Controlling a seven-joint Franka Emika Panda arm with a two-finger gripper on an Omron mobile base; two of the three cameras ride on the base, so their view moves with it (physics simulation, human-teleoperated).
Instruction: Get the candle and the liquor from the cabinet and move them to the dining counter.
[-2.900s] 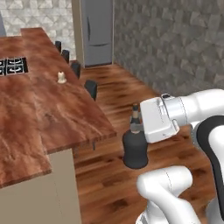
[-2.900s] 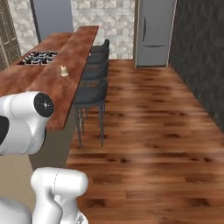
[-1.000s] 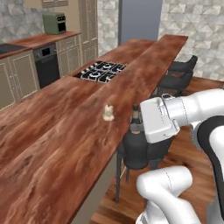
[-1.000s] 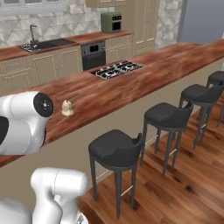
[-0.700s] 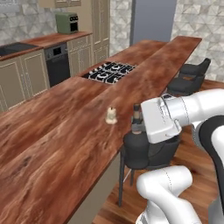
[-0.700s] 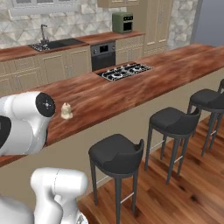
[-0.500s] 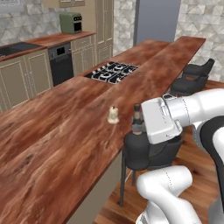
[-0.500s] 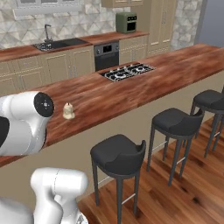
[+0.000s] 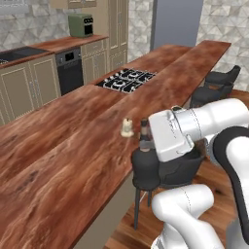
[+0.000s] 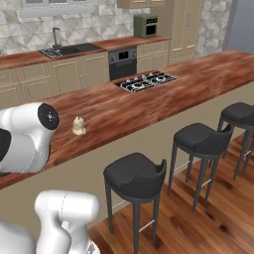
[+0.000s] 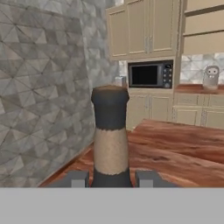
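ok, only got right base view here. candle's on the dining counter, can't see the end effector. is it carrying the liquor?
Observer: Yes. In the hand view the end effector grips the liquor low on the neck, a finger on each side.
Operator: Bottle over the counter yet?
Observer: In the left base view the liquor hangs beside the dining counter edge, its base below the top.
Operator: Where's the candle from it?
Observer: The candle stands just left of the bottle's neck.
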